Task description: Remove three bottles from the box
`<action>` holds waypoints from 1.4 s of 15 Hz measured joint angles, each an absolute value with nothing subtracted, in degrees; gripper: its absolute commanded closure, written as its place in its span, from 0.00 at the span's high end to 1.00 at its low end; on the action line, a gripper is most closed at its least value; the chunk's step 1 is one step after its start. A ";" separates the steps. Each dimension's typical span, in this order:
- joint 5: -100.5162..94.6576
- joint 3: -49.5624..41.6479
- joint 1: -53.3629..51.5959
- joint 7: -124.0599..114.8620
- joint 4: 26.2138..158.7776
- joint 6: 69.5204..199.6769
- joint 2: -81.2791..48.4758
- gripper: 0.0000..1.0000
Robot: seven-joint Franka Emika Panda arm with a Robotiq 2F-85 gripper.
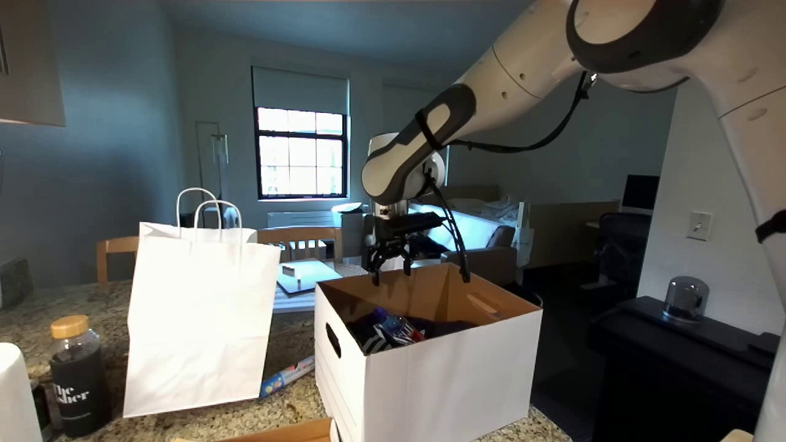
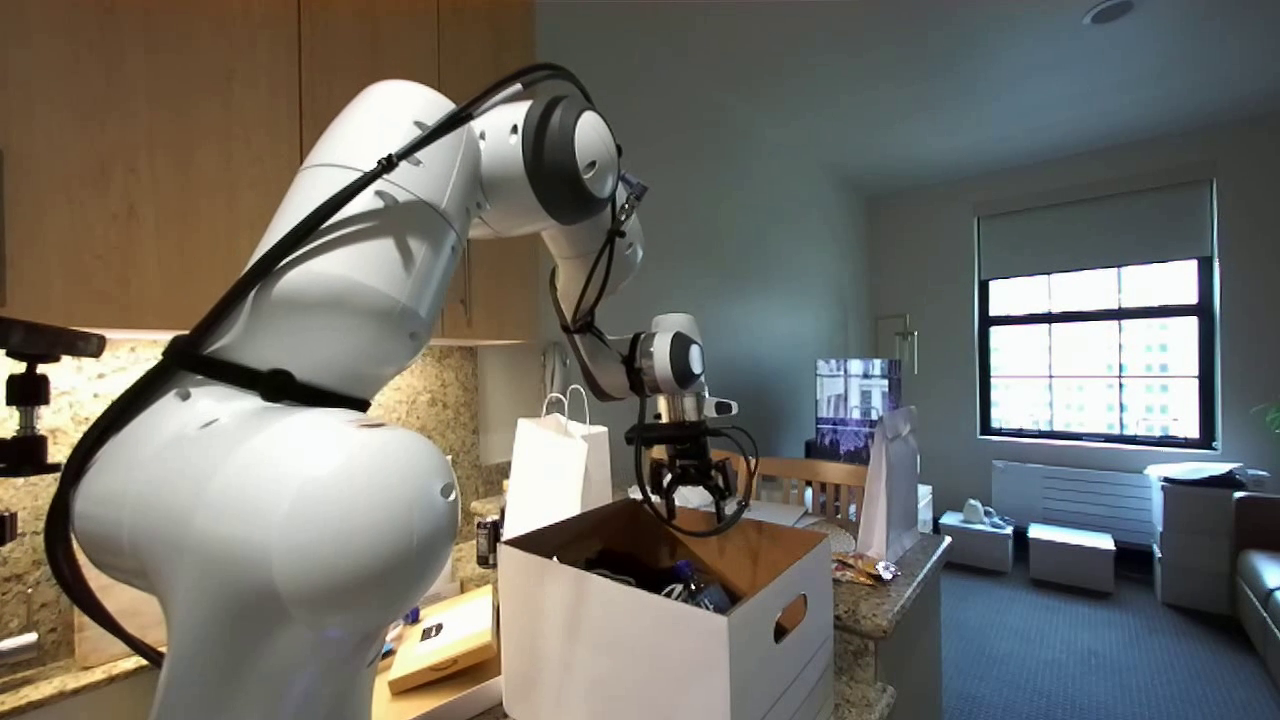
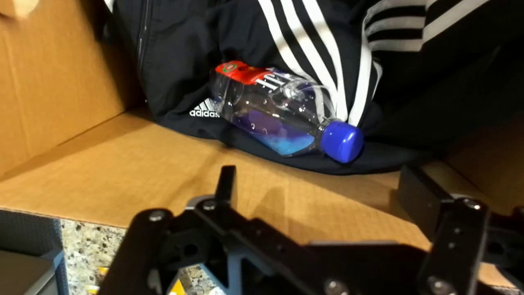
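Looks unfinished, still has at least one clear plastic, blue-capped bottle (image 3: pixel 282 112) lying at near left inside the large white cardboard box (image 1: pixel 448 380) in an exterior view, holds the black metal claw (image 3: pixel 317 174) apart and empty above, and leaves the removed count unclear.

You can read "adidas" on the garment (image 3: pixel 184 49) and "the …sher" on the flask (image 1: pixel 78 379); the letters on the bottle (image 3: pixel 282 108) you cannot make out.
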State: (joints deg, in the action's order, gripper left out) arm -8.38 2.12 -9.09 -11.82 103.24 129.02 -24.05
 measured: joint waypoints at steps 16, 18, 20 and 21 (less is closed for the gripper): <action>-16.21 1.71 -12.14 -8.08 103.01 135.95 -31.07 1.00; -16.20 1.68 -12.34 -8.39 103.10 138.22 -31.62 1.00; -16.24 1.14 -12.78 -9.74 103.24 140.31 -32.13 1.00; -16.51 0.36 -13.36 -11.20 103.28 140.95 -32.33 1.00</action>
State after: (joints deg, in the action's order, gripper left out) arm -16.51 0.36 -13.36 -11.20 103.28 140.95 -32.33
